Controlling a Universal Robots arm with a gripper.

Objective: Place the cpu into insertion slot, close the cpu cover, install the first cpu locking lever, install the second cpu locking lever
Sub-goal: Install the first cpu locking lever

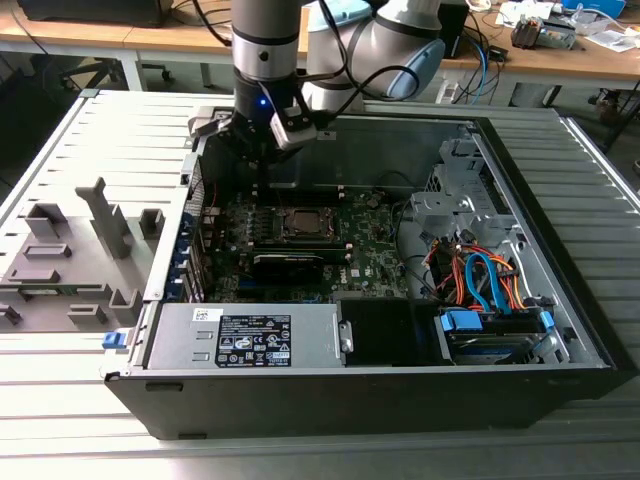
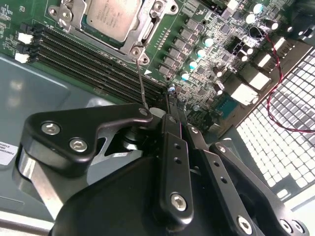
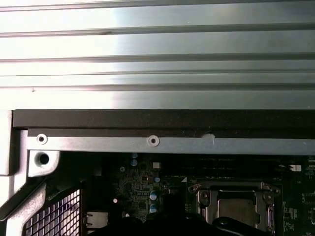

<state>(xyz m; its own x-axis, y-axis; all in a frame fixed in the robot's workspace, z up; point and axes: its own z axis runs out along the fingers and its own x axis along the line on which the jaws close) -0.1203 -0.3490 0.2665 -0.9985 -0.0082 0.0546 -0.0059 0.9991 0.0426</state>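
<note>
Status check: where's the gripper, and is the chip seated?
Black gripper by thin wire lever. Silver-grey square cpu seated, silvery metal frame cover closed. Nothing in the way.

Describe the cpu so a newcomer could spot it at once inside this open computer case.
Start at the open case and find the green motherboard on its floor. Near the board's middle sits a square socket with a silvery cpu cover framing it, just beside the black memory slots. The cpu is the flat dull-silver square showing through that frame's window, the plainest metal face on a board of small parts.

Black pincer (image 2: 167, 105), fingers together at thin locking lever (image 2: 141, 86); beyond it, cpu (image 2: 114, 14) seated under cpu cover (image 2: 142, 37).
</note>
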